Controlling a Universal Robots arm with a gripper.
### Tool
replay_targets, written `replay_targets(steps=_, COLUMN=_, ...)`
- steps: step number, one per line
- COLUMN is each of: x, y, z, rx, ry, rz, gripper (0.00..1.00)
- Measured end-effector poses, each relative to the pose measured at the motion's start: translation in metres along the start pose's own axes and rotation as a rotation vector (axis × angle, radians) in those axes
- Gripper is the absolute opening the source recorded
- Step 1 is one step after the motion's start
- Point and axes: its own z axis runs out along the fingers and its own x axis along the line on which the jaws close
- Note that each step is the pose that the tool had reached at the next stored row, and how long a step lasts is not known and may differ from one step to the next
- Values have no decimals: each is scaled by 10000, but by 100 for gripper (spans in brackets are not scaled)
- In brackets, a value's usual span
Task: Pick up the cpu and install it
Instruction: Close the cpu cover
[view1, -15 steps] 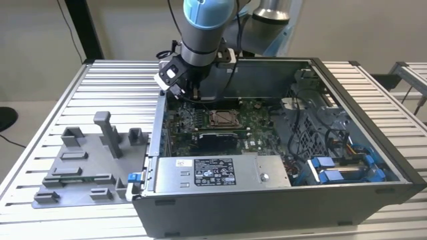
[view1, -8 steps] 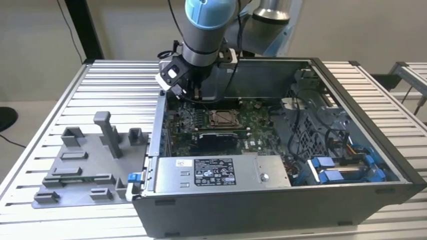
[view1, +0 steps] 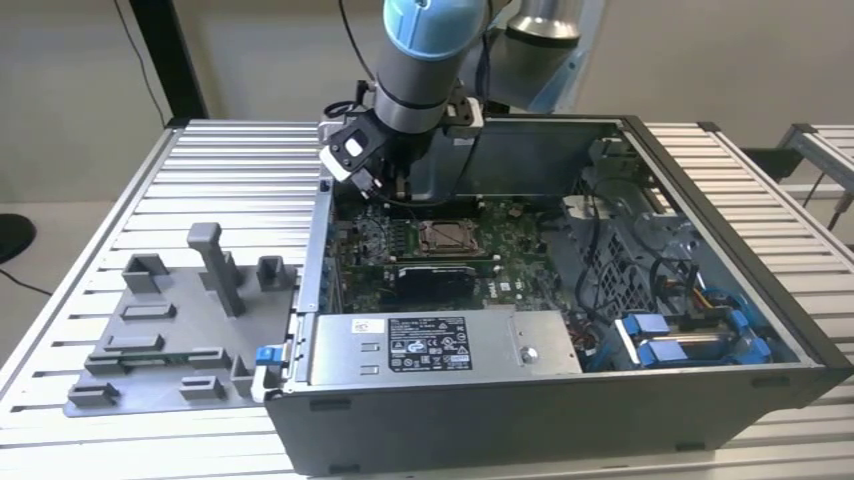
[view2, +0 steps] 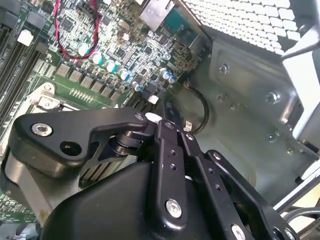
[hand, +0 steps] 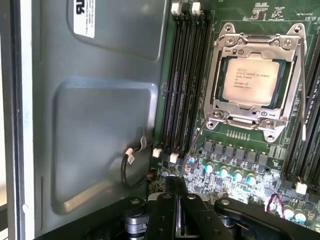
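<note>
The small flat square cpu with its silvery-white metal top (hand: 250, 81) lies inside the square metal-framed socket (hand: 220, 107) on the green motherboard (hand: 235, 165), level and seated within the frame rather than in the arm's keeping; in the first wrist view the frame's plate seems to lie down around its edges, with the thin wire lever (hand: 304, 100) running along one side, though whether that lever is hooked home cannot be told. The black two-fingered gripper (hand: 176, 200) hangs low inside the open grey steel computer case (view1: 534, 400); its fingers are drawn together with nothing visible between them. It stands off the socket, over the row of small round capacitors near the end of the long black memory slots (hand: 185, 75) and close to the case's bare metal wall; in the exterior view it sits toward the exterior view's left of the socket. The grey plastic tray with upright posts (view1: 160, 340) stands on the slatted aluminium table (view1: 227, 170) outside the case, with no chip to be seen on it. By my judgement the picking and placing are done and the work stands at the locking or finishing stage; any further move at the socket would call for a careful approach past the memory slots and lever, with light pressure only, since the cpu must not be nudged out of its seat.
</note>
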Motion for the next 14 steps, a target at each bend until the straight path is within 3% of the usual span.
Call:
replay_targets(steps=11, x=-19, y=75, z=-22, rx=55, ry=43, rz=20, gripper=0)
replay_targets(steps=14, x=-28, y=138, z=-32, rx=90, ry=61, rz=34, gripper=0)
